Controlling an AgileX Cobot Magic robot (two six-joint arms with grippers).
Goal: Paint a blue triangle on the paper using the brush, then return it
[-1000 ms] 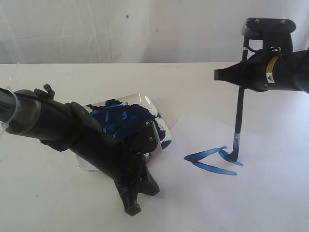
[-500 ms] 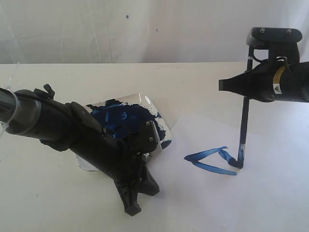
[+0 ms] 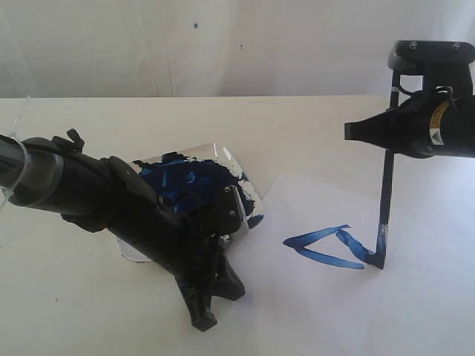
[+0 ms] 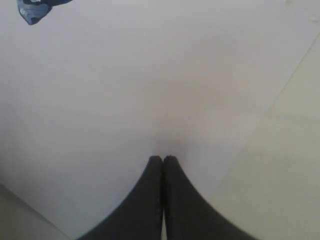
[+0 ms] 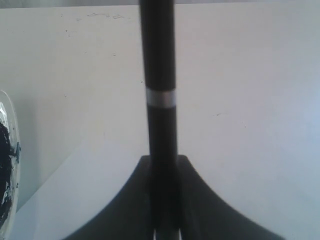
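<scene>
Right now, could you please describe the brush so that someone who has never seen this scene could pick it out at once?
On the white paper lies a blue triangle. At its right corner the brush stands nearly upright, tip down, held by the right gripper. Unlike the thick black arms, it is a thin black stick with a narrow white band.

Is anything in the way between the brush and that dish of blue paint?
Only flat paper and the blue triangle lie between brush and dish; the left arm covers the dish's front part.
</scene>
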